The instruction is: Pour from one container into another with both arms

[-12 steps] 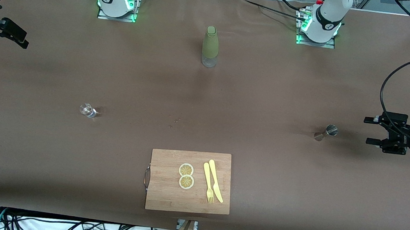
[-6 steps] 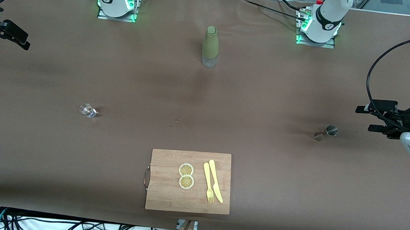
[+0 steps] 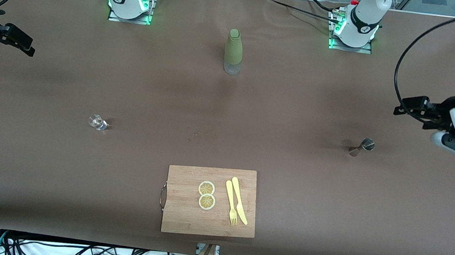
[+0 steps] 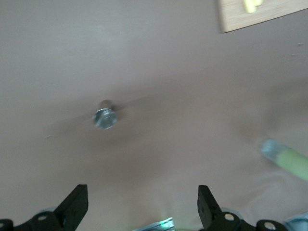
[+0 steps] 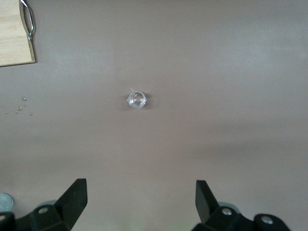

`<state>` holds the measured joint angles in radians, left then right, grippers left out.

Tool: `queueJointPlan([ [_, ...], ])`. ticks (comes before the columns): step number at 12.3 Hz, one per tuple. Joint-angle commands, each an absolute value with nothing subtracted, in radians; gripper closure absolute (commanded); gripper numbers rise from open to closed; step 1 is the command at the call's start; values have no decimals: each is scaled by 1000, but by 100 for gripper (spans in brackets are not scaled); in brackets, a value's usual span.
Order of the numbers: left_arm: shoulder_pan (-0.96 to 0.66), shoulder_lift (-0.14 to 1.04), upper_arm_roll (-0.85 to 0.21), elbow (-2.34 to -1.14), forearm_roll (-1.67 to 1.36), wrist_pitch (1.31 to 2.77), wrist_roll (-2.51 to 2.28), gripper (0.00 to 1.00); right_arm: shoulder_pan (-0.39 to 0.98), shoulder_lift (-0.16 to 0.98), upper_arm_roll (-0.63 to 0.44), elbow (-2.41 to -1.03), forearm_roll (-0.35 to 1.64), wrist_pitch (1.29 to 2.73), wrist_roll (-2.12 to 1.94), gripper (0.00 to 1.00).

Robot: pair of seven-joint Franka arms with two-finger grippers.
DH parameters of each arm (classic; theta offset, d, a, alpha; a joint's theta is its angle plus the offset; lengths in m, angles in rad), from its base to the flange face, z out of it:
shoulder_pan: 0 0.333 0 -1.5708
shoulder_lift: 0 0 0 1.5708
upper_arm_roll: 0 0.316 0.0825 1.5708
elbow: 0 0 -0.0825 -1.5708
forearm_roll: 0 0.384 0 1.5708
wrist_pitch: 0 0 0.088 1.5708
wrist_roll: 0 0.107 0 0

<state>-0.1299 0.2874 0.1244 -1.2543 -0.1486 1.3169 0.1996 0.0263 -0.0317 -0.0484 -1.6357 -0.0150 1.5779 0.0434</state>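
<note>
Left claw (image 3: pixel 408 108), fingers apart and empty, has risen and swung away from the jigger (image 3: pixel 363 146) toward the left arm's end of the tabletop (image 3: pixel 297 109); right claw (image 3: pixel 16 42), likewise spread, has barely shifted, well apart from the small glass (image 3: pixel 97 122), so neither vessel is held. Left wrist view: jigger (image 4: pixel 104 118) stands alone, blurred, contents unreadable. Right wrist view: glass (image 5: pixel 136 99) stands clear between open fingers (image 5: pixel 72 197); whether it holds liquid is unclear.
</note>
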Motion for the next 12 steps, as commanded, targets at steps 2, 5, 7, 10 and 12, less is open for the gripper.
queueJointPlan([
  [2, -198, 195, 115, -1276, -8, 1316, 62, 0, 20, -29, -44, -1621, -3, 1578, 29, 0],
  [5, -187, 143, 115, -1333, 11, 1322, 41, 0, 20, -29, -44, -1621, -2, 1585, 29, 0],
  [7, -186, 135, 115, -1385, 11, 1356, 17, 0, 20, -29, -44, -1621, -2, 1586, 29, 0],
  [10, -163, 26, 92, -1587, 21, 1501, -11, 0, 20, -29, -44, -1623, -2, 1591, 29, 0],
  [12, 5, 32, -76, -1585, 25, 1497, -17, 0, 20, -29, -44, -1624, -2, 1589, 29, 0],
])
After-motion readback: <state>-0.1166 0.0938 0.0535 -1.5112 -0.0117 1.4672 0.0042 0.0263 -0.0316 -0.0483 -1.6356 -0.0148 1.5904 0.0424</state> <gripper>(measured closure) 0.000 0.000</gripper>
